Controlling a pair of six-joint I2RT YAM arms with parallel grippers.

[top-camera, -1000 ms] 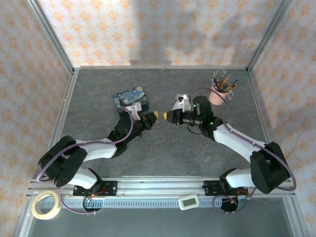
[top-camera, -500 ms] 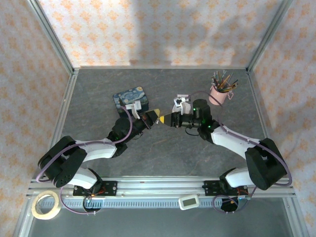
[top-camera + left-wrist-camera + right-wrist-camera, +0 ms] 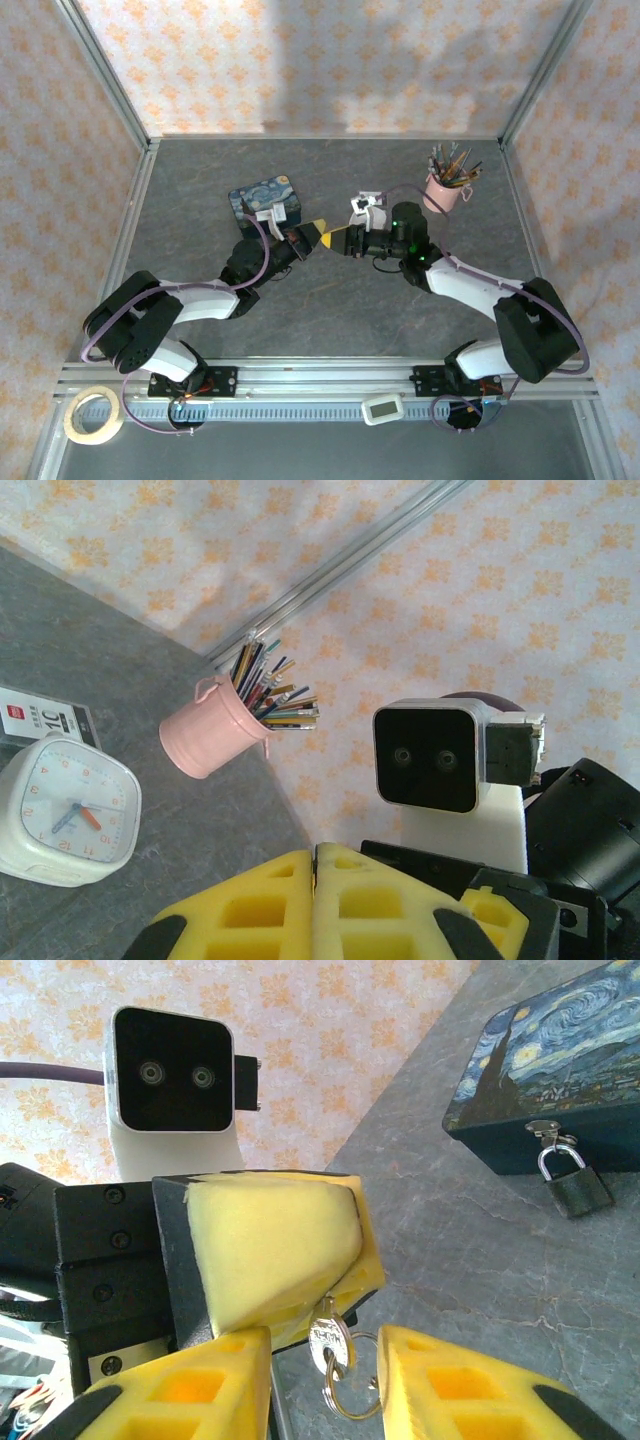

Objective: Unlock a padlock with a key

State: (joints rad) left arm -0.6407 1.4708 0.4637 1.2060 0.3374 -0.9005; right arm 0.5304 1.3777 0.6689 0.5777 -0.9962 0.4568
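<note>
While my left end effector (image 3: 315, 865) clamps the key (image 3: 328, 1343), my right end effector (image 3: 328, 1372) straddles it wide, presumably for handover.

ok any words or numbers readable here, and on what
"10": large black number on the small white-and-black card.
Red logo and fine print on that card: too small to read.
Orange numerals on the rounded white plastic clock: too blurred to read.
</note>
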